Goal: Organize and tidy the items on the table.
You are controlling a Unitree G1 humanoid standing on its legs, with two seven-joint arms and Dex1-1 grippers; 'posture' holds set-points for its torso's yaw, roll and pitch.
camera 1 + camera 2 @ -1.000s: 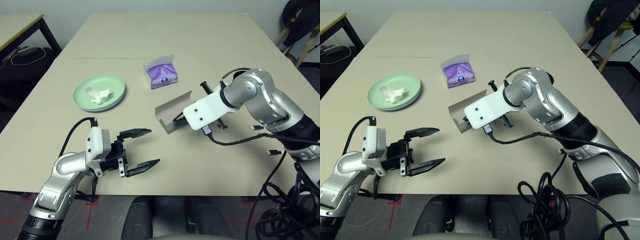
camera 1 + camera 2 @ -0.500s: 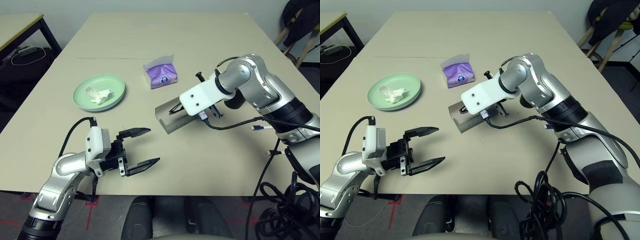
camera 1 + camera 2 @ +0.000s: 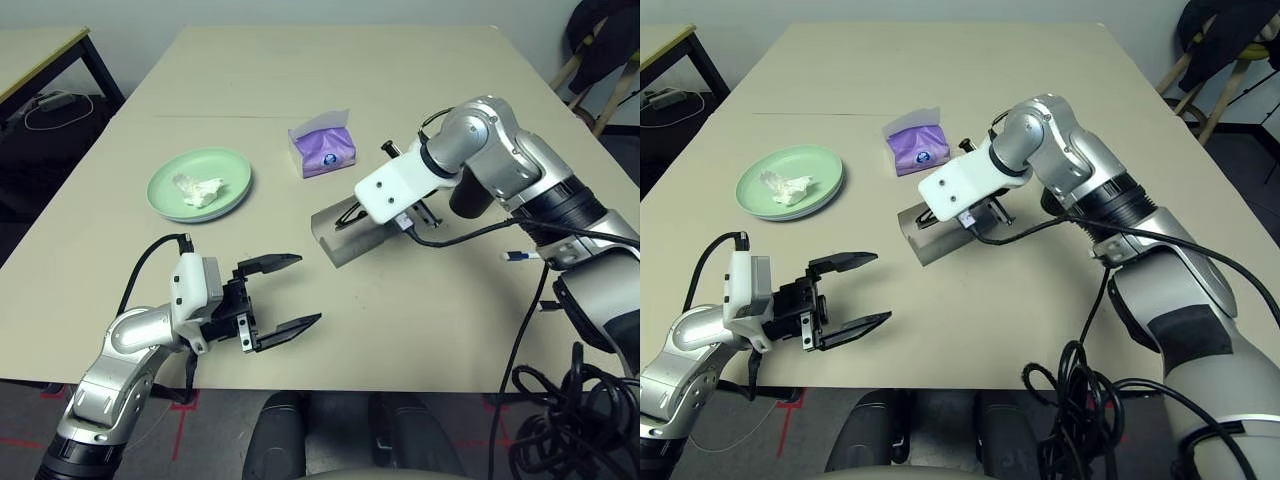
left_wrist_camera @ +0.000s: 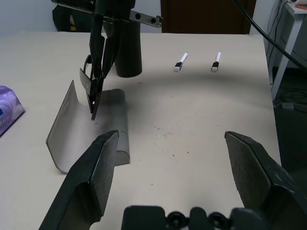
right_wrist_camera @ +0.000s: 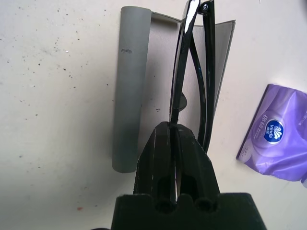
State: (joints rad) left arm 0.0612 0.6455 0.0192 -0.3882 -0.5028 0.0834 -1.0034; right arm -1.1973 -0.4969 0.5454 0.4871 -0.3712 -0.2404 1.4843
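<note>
On the left of the beige table (image 3: pixel 420 320) sits a pale green plate (image 3: pixel 199 184) with a crumpled white tissue (image 3: pixel 198 189) lying in it. Nearer the robot, the left gripper (image 3: pixel 285 293) hangs level just above the tabletop close to the front edge, its two black fingers (image 3: pixel 270 264) spread wide apart with nothing between them. Beyond it, toward the middle of the table and just short of the thin seam, a purple tissue pack (image 3: pixel 323 149) lies flat with a white sheet poking from its top. Just to the right of that pack and closer to the robot is the grey glasses case (image 3: pixel 345 232), lying open on the table with its curved lid flap raised. The right gripper (image 5: pixel 174 139) points steeply down over this case, its fingers pressed together and clamped on the frame of the black sunglasses (image 5: pixel 192 72), which hang folded below the fingertips, directly above the open case; whether their lower end touches the case lining cannot be told. In the left wrist view a black cup (image 4: pixel 127 50) stands upright on the table just behind the case, and two thin white marker pens (image 4: pixel 180 62) lie side by side a little apart beyond it. In the head view one pen (image 3: pixel 523 256) shows on the table at the right, beside the right arm's black cable (image 3: pixel 470 235).
</note>
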